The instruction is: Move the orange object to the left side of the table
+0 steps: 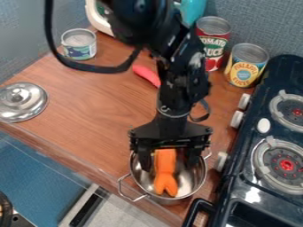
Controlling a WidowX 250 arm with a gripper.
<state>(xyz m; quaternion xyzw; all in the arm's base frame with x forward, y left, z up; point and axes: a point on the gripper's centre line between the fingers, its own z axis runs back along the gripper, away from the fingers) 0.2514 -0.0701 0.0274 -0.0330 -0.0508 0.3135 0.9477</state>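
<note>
In the camera view, the gripper (168,166) is low over the pot (142,179), w/ its fingers apart, one on each side of the orange obj. (165,170); a gap shows at both sides, so nothing is grasped. The obj. lies inside the pot, its forked end toward the near wall. The pot is on the table (89,115), near its front edge and beside the stove (251,179). The next step is prob. to close on the obj. and lift it. Main risk: the pot is narrow for such wide fingers, so a tip can press on the wall or rim and tip or push the pot, esp. toward the front edge. If the fingers close too high, the smooth-looking obj. may slip out, or turn around its upper end. If the lift is too small before going to the view's left, the fork can catch on the rim, or the gripper can pull the handle (120,186). On that left side the lid (22,101) takes some room; an obj. released on it may roll off, so bare wood is better, IMO.
</note>
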